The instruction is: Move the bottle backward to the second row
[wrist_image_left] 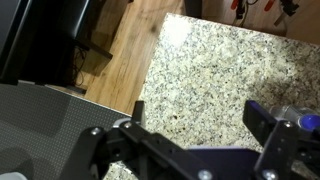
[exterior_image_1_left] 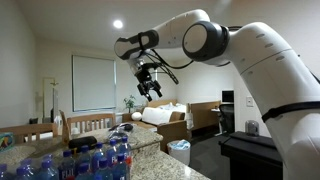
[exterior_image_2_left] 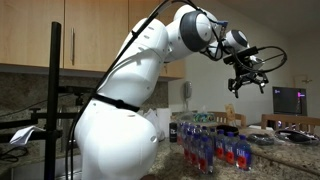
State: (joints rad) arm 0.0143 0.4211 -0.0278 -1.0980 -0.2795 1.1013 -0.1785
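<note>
Several small clear water bottles with blue labels and blue caps stand in rows on the granite counter in both exterior views [exterior_image_1_left: 100, 160] [exterior_image_2_left: 215, 145]. Some labels show a red-orange patch [exterior_image_2_left: 240, 152]; I cannot single out one bottle from the rest. My gripper [exterior_image_1_left: 150, 85] [exterior_image_2_left: 247, 80] hangs high above the counter, well clear of the bottles, open and empty. In the wrist view its two dark fingers [wrist_image_left: 200, 115] are spread apart over bare granite [wrist_image_left: 210, 70], with a bluish bottle top [wrist_image_left: 298, 117] at the right edge.
The counter edge drops to a wooden floor [wrist_image_left: 120, 50]. A dark cabinet [wrist_image_left: 50, 40] stands beside it. Chairs [exterior_image_1_left: 85, 125] are behind the counter, a white bin [exterior_image_1_left: 179, 151] is on the floor, and a black stand [exterior_image_2_left: 55, 100] rises in front.
</note>
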